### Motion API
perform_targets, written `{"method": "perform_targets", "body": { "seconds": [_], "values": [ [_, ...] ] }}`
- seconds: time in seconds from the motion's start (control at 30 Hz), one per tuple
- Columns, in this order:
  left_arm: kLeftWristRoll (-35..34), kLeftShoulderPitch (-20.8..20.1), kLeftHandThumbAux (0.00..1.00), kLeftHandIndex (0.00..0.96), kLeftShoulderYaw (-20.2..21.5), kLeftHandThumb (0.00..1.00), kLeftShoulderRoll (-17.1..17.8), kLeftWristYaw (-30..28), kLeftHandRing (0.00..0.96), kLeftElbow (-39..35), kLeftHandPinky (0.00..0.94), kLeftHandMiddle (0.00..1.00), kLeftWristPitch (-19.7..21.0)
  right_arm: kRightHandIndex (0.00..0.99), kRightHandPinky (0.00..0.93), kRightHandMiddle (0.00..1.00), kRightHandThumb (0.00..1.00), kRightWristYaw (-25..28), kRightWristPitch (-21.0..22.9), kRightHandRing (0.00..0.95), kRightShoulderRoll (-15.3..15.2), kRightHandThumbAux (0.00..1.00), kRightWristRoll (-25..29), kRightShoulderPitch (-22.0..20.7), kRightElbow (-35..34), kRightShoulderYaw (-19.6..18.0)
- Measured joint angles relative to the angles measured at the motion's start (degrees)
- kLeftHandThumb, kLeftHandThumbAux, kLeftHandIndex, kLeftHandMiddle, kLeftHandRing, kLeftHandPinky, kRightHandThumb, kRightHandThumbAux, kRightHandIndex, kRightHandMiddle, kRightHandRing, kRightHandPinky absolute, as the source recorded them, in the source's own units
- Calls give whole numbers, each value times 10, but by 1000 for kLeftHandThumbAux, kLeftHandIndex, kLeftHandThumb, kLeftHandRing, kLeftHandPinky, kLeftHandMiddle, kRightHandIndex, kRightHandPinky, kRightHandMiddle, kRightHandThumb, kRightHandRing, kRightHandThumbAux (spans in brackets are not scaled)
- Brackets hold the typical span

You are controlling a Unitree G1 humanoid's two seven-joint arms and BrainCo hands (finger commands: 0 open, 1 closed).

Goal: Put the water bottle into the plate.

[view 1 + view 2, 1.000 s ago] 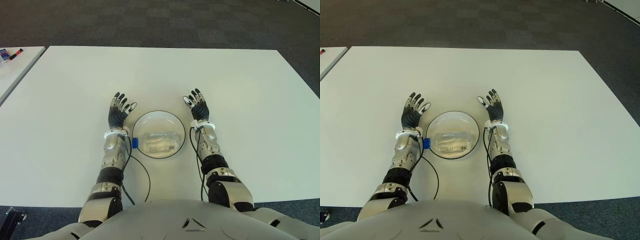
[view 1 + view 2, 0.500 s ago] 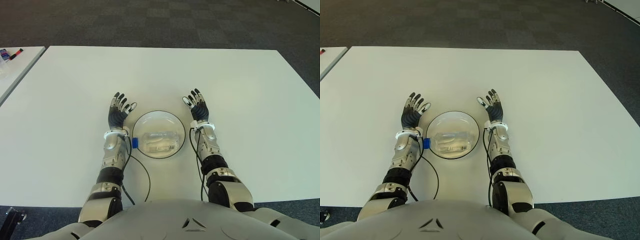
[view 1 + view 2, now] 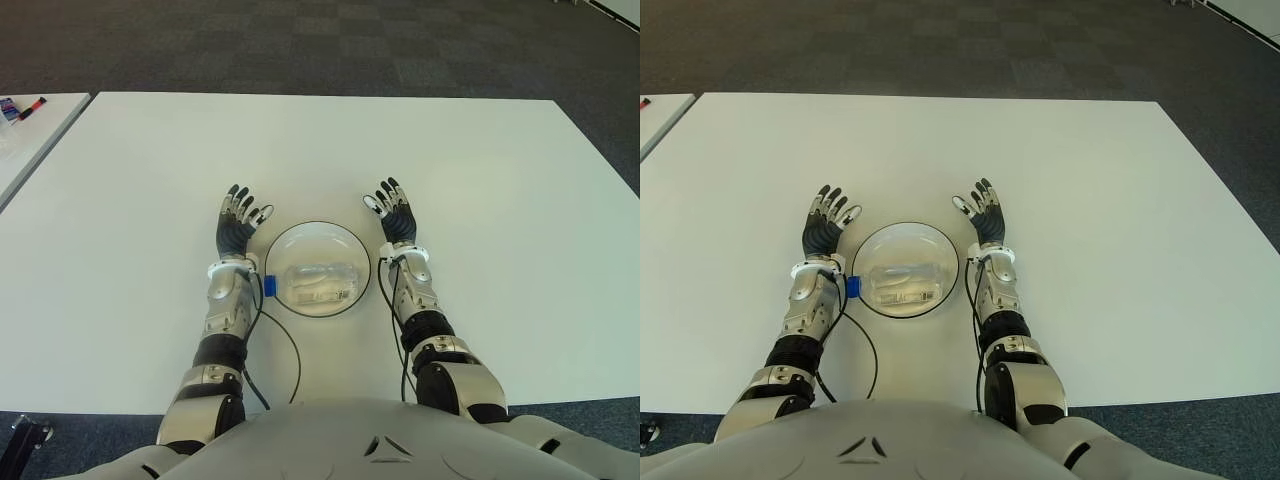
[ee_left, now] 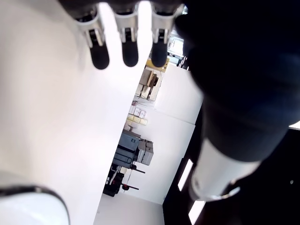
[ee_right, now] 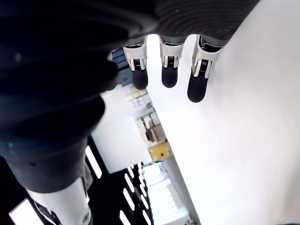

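Far left: the corner of a second white table, with a few small coloured items at its edge, too small to identify. It stands apart from the large white rectangular table in front of the robot. Dark grey carpet floor lies beyond both.

Left hand: shows just beside the plate, on its left side. Fingers extended and slightly spread. Holds nothing. The left wrist view confirms straight fingers with white table surface and the room past them. The water bottle's blue cap sits at the left wrist, touching or nearly touching the plate rim. A black cable runs from there in a loop across the table toward the robot's torso.

Centre: round white plate with a thin dark rim on the table, between the two hands. The clear plastic water bottle lies on its side inside the plate, in the half nearer the robot, long axis running left to right. Cap end points left. No hand touches it.

Right hand: shows just beside the plate, on its right side. Fingers extended and slightly spread. Holds nothing. The right wrist view shows three straight fingertips over bare table. A second black cable runs along the right forearm.
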Motion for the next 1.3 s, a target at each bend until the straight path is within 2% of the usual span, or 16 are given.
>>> {"method": "perform_targets", "body": {
  "seconds": [0.23, 0.4, 0.97, 1.3],
  "values": [
    [-4, 0, 912, 118, 0, 0, 0, -1, 127, -2, 158, 131, 0, 12, 59, 22, 3, -4, -66, 17, -6, 831, -44, -15, 62, 19],
    [-3, 2, 908, 118, 0, 0, 0, -1, 125, -4, 152, 132, 0, 2, 56, 13, 21, -6, -98, 11, -10, 825, -63, -20, 88, 26],
    [-4, 5, 897, 122, -1, 0, 0, -6, 125, -7, 153, 134, 0, 14, 83, 28, 56, 11, -160, 27, -13, 845, -67, -30, 140, 14],
    [-4, 5, 906, 128, -1, 0, 0, -6, 131, -7, 163, 139, 0, 33, 83, 38, 70, 17, -180, 33, -12, 854, -66, -35, 157, 5]
  ]
}}
